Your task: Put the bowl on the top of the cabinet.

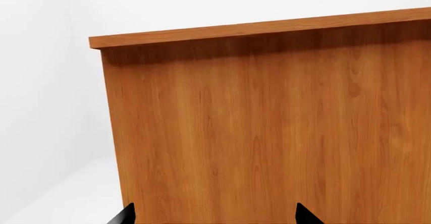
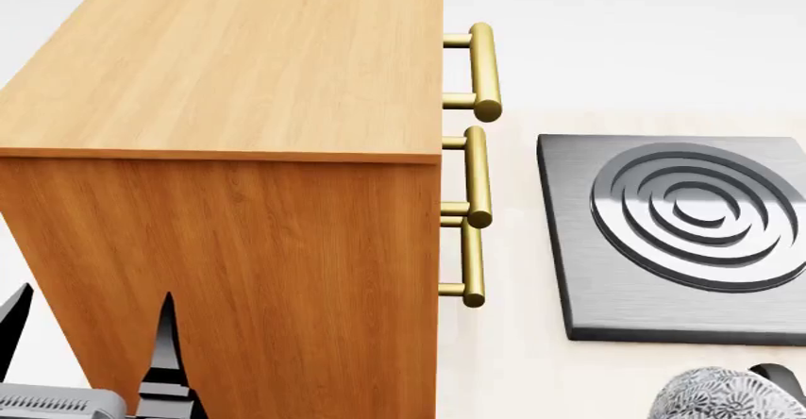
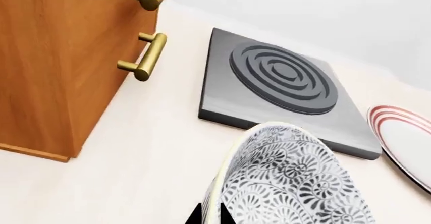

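The bowl (image 3: 296, 183), white with a grey-black floral pattern and a pale yellowish rim, is held tilted above the counter in the right wrist view. My right gripper (image 3: 210, 218) is shut on its rim, one finger on each side. In the head view the bowl (image 2: 720, 395) peeks in at the bottom right. The cabinet (image 2: 240, 89) of orange-brown wood with a lighter top and brass handles (image 2: 477, 169) stands at the left. My left gripper (image 2: 89, 343) is open and empty beside the cabinet's side wall (image 1: 269, 133).
A grey square burner plate (image 2: 680, 235) with concentric rings lies on the counter right of the cabinet. A white plate with red rings (image 3: 404, 138) lies to the right of the burner in the right wrist view.
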### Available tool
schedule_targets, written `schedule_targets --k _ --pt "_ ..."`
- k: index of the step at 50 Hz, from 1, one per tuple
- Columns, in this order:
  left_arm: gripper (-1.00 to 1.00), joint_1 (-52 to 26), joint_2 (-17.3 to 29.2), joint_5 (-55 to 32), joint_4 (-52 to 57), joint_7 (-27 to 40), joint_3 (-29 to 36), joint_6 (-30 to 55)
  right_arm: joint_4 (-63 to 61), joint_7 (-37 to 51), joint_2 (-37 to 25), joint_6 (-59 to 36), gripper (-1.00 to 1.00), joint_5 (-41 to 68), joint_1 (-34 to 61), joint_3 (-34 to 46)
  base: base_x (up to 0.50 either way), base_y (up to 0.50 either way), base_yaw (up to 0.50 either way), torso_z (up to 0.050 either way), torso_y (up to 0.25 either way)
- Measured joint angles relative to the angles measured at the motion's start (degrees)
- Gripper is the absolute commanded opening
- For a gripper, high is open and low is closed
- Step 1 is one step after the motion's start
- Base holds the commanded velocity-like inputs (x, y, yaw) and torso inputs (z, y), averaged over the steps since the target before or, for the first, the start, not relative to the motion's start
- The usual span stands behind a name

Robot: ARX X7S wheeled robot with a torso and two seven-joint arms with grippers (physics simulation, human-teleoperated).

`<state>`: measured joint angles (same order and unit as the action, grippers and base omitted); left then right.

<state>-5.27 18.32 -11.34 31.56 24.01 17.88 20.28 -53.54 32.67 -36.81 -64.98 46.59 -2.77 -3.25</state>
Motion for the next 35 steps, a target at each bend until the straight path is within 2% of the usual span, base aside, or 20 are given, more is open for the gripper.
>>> schedule_targets --k 13,23,35 --pt "1.00 0.0 0.1 -0.2 -0.1 0.2 0.2 -0.1 -3.7 4.5 -0.1 -4.7 -1.00 9.5 6.6 -3.3 0.00 0.00 0.00 0.000 0.000" --pt "1.00 0.0 0.2 -0.3 -0.4 0.3 0.3 -0.4 -2.7 15.2 -0.2 -11.4 -1.00 24.5 18.5 -4.1 0.00 0.00 0.00 0.000 0.000" --pt "1.00 -0.1 0.3 -0.5 -1.3 0.3 0.5 -1.0 4.3 28.9 -0.1 -16.0 -1.00 40.4 36.1 1.2 0.00 0.00 0.00 0.000 0.001"
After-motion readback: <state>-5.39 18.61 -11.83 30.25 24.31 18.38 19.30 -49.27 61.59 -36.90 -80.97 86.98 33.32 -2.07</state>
